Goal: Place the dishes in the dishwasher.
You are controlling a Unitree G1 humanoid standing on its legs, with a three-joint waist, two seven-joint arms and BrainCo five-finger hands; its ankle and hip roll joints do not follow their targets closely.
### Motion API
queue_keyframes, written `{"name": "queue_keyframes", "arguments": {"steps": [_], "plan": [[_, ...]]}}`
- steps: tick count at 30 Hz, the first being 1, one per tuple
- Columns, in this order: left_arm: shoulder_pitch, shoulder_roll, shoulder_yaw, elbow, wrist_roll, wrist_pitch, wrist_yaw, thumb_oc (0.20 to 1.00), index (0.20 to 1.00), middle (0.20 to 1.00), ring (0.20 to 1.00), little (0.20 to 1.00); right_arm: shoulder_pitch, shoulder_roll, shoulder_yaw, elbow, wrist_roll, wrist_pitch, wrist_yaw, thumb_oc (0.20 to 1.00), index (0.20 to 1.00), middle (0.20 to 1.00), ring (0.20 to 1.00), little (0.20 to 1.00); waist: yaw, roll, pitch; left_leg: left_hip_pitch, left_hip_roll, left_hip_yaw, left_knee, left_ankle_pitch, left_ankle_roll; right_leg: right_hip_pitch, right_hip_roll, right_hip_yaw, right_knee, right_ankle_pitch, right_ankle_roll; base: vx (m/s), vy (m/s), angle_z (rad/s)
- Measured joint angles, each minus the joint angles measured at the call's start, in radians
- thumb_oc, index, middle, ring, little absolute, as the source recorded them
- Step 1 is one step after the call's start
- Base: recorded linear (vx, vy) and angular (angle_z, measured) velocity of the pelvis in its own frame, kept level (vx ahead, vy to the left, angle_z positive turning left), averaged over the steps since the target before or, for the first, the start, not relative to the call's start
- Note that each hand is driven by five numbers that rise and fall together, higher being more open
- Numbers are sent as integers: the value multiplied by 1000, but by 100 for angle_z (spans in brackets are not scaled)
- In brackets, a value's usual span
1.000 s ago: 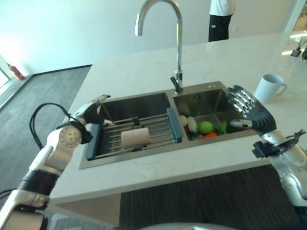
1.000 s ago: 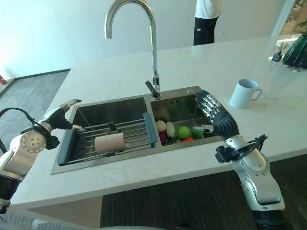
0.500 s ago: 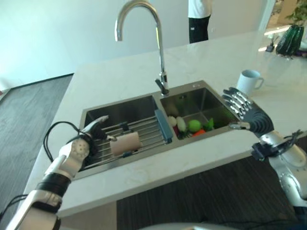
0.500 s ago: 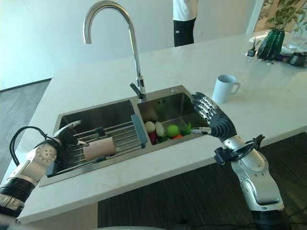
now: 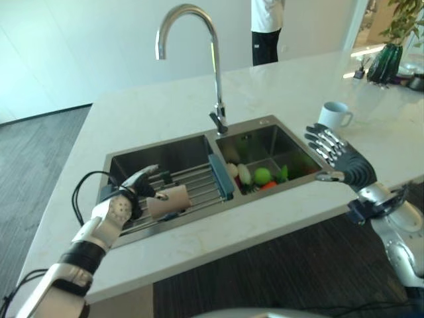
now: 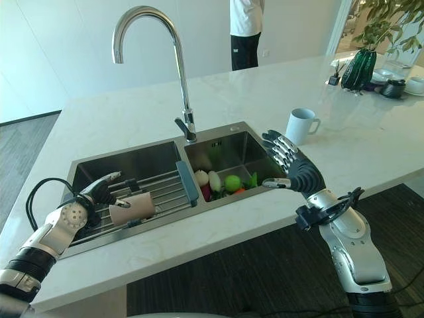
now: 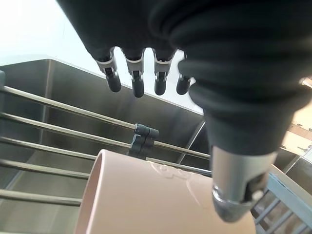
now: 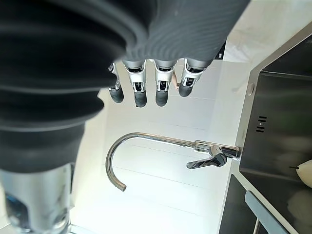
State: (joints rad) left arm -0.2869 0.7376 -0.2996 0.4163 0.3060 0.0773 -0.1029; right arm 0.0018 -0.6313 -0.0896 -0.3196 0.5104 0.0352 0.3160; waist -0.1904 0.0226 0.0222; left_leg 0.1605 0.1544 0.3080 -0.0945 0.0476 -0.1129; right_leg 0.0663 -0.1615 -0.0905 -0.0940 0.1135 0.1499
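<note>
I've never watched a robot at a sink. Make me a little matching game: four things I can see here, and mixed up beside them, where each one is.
Things:
1. pink cup
2. white mug
3. vegetables
4. left hand

Places:
A. standing on the counter, right of the sink
B. in the right basin
C. lying on the rack over the left basin
D. beside the pink cup, fingers open

Pairs: 1-C, 2-A, 3-B, 4-D

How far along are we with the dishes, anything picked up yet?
Nothing looks done. The pink cup lies on its side on the rack over the left sink basin. The left hand is open beside it, not gripping. The right hand is open over the right basin. The white mug stands on the counter.
</note>
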Motion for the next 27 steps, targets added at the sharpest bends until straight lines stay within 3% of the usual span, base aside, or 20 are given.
{"name": "queue_keyframes", "arguments": {"steps": [27], "plan": [[24,-56,-14,191,109,6,0,1000,1000,1000,1000,1000,4,0,-2,-1,1,1,7,1000,1000,1000,1000,1000,-14,-5,-14,1,1,9,0,-2,3,-7,1,14,0,-4,7,0,0,0]]}}
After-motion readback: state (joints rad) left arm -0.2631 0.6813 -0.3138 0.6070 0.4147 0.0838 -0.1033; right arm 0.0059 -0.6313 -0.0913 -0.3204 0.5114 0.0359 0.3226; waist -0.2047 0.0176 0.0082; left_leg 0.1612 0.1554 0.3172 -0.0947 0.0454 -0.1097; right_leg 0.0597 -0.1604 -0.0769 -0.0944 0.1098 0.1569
